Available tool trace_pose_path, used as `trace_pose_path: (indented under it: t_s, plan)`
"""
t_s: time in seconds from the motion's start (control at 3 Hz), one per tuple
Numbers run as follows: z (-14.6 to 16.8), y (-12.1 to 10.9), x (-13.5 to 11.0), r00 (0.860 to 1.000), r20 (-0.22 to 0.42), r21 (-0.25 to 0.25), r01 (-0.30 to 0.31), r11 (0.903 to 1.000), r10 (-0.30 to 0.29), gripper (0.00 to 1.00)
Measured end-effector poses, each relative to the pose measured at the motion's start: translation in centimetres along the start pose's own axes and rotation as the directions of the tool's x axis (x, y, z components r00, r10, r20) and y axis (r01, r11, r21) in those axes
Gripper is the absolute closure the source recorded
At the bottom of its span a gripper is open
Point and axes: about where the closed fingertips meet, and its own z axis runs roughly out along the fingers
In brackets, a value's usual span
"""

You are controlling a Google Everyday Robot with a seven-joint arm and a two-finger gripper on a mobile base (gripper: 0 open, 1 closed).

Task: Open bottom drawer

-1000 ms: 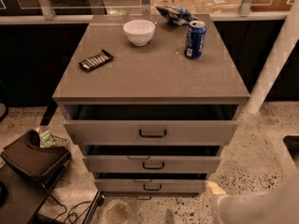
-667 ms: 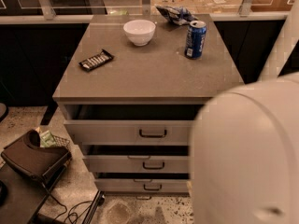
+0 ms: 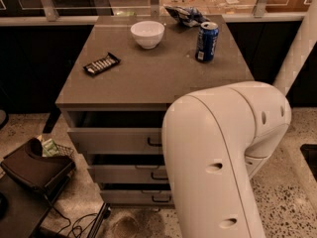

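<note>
Partly hidden bottom drawer point(image 3: 130, 197), arm point(image 3: 218, 148) — claw unseen

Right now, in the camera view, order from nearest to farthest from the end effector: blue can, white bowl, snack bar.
End effector out of view; ranked from the visible arm link.
1. Blue can, right rear.
2. White bowl, centre rear, and snack bar, left: too close to call.
</note>
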Motion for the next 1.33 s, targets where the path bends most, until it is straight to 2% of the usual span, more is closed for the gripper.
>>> trace_pose_path:
  t_s: [0.33, 0.67, 1.0, 1.33]
  plan:
    - [0.0, 0.0, 0.0, 1.0, 0.0, 0.0, 0.0, 1.0, 0.0, 0.0]
    - [1.8, -1.6, -0.8, 0.997, -0.083, -0.023, -0.005, 0.9997, 0.004, 0.0]
    - [4.1, -4.1, -1.8, 0.986, -0.166, -0.05, 0.01, 0.9987, -0.018, 0.0]
    - [5.2, -5.2, -2.2, 0.977, -0.213, -0.058, 0.001, 0.9983, -0.013, 0.0]
